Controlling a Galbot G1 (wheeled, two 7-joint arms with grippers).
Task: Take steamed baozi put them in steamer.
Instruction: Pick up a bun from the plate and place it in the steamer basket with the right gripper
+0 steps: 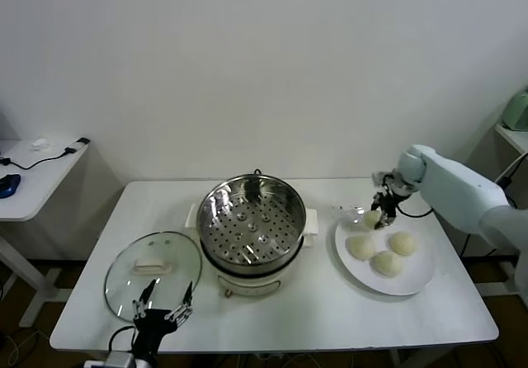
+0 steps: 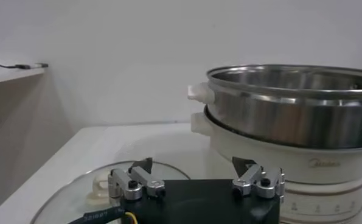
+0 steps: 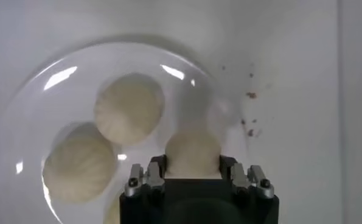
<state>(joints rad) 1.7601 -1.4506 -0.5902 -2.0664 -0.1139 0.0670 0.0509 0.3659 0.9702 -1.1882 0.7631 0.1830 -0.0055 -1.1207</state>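
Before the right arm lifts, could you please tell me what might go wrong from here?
The right gripper has its jaws shut on one small round cream-white dough bun at the flat white plate's rim; the soft bun could deform or slip out. Three more buns lie close by and might be nudged. The shiny round stainless-steel steamer has a raised wall the carried bun must clear.

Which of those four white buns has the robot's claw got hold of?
The bun at the plate's far left edge, pinched in the right gripper; the other three lie free.
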